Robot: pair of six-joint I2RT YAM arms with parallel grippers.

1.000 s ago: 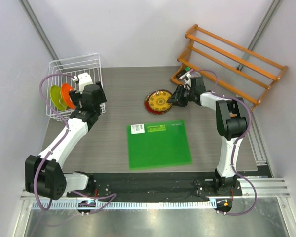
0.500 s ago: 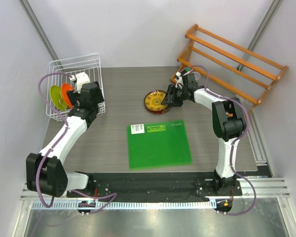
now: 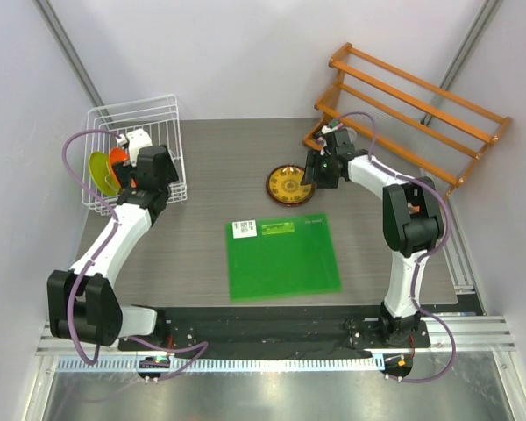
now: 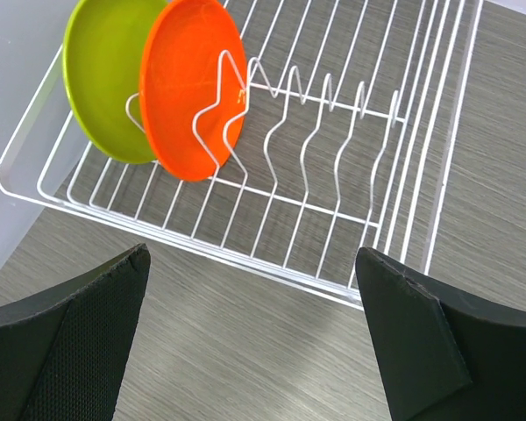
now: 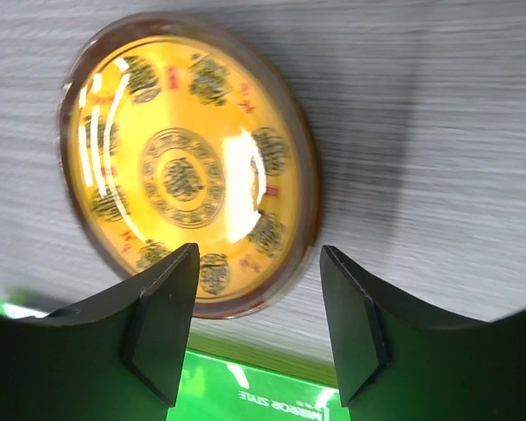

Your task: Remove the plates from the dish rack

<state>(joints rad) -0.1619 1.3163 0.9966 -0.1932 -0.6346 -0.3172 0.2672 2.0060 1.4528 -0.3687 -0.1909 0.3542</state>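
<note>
The white wire dish rack (image 3: 149,112) stands at the far left. A lime green plate (image 3: 101,172) and an orange plate (image 3: 117,161) stand upright between its prongs. In the left wrist view they show as lime green plate (image 4: 103,79) and orange plate (image 4: 193,88) in the dish rack (image 4: 272,189). My left gripper (image 3: 145,181) is open and empty just outside the rack's near side. The brown-yellow plate (image 3: 289,185) lies flat on top of the dark red plate. My right gripper (image 3: 314,174) is open at its right edge, with the plate (image 5: 184,175) just ahead of its fingers. The dark red plate is not visible.
A flat green square mat (image 3: 282,256) lies in the middle of the table, just near of the brown-yellow plate; its edge shows in the right wrist view (image 5: 245,396). An orange wooden slatted shelf (image 3: 412,96) stands at the far right, behind my right arm.
My right gripper has let go of the brown-yellow plate, which went from tilted to flat, and drawn back to the right. My left gripper has shifted slightly left toward the rack.
</note>
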